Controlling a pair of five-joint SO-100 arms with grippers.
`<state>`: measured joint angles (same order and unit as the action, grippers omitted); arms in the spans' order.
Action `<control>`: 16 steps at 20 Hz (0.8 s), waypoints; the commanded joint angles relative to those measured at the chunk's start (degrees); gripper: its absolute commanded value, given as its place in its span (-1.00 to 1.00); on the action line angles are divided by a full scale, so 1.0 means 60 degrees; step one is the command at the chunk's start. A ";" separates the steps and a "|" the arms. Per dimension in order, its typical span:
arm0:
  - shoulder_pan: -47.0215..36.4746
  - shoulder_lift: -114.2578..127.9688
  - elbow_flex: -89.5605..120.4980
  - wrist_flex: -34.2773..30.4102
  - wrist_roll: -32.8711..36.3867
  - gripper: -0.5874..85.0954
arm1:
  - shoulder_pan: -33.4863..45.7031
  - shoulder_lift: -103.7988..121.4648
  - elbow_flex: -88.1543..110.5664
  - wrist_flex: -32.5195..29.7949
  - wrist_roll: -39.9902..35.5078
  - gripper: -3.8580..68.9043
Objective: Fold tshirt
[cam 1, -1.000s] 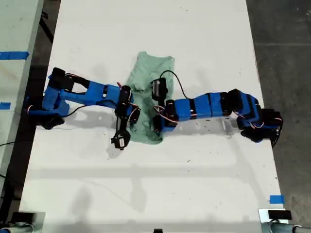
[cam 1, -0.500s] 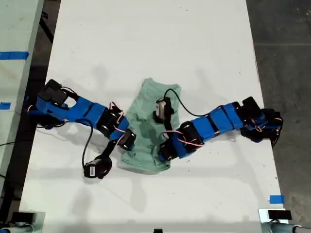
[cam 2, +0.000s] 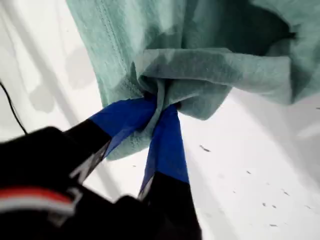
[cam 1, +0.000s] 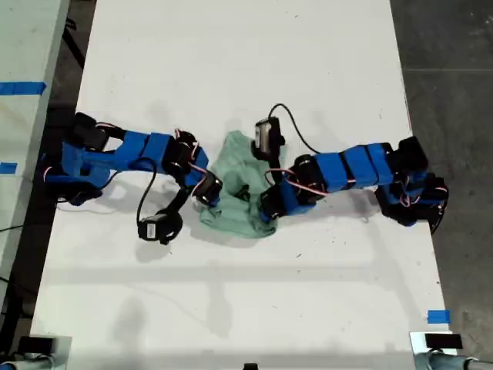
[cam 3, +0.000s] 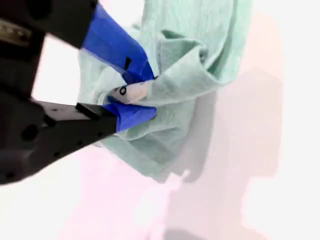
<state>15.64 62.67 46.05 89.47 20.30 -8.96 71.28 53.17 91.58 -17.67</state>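
Both arms have swung back up the table (cam 1: 231,62) since half a second ago, dragging the tshirt (cam 1: 235,185) into a shorter bunched heap between them. My first gripper (cam 2: 157,107) and my second gripper (cam 3: 135,97) are each clamped on a wad of soft, wrinkly mint knit, one per side of the heap, so neither's nearer.

My second gripper (cam 3: 137,95) is closed on a bunched fold of the pale mint-green tshirt (cam 3: 200,50), its 2 blue-taped fingertips (cam 3: 131,114) pinching the cloth between them. A small whitish patch with a dark mark shows where the tips meet. The cloth hangs crumpled around the jaws, with a hemmed edge just past them, above the white table (cam 3: 280,150), which carries soft shadows.
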 commanded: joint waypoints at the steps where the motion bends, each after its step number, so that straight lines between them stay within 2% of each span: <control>1: -0.1787 0.0835 -0.0542 0.0161 0.1787 -0.99 | 0.1465 0.1611 0.0806 0.0264 -0.1216 -0.95; 4: -0.3442 0.0879 -0.0527 0.0015 0.3677 -0.99 | 0.3047 0.1904 0.1392 0.0264 -0.2974 -0.95; 8: -0.4761 0.0776 -0.0483 -0.0908 0.5654 -0.99 | 0.4629 0.1904 0.1509 0.0190 -0.4863 -0.95; 10: -0.5098 0.0381 -0.0469 -0.1392 0.6211 -0.99 | 0.5156 0.1890 0.1831 -0.0059 -0.5405 -0.95; 12: -0.5464 -0.0352 -0.0396 -0.1919 0.6299 -0.95 | 0.5596 0.1846 0.2725 -0.0732 -0.5669 -0.95; 13: -0.5728 -0.0864 -0.0396 -0.2139 0.6240 -0.77 | 0.5859 0.1729 0.3340 -0.1216 -0.5625 -0.89; 14: -0.6050 -0.1436 -0.0396 -0.2388 0.6211 -0.49 | 0.6167 0.1479 0.3940 -0.1641 -0.5420 -0.71; 15: -0.6401 -0.2036 -0.0513 -0.2607 0.6182 -0.35 | 0.6548 0.1040 0.4277 -0.1904 -0.5156 -0.54; 16: -0.6768 -0.2563 -0.0747 -0.2681 0.6182 -0.31 | 0.6929 0.0542 0.4380 -0.1963 -0.4878 -0.47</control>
<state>-19.95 49.92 45.97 74.88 56.95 28.48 75.67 78.84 82.53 -49.22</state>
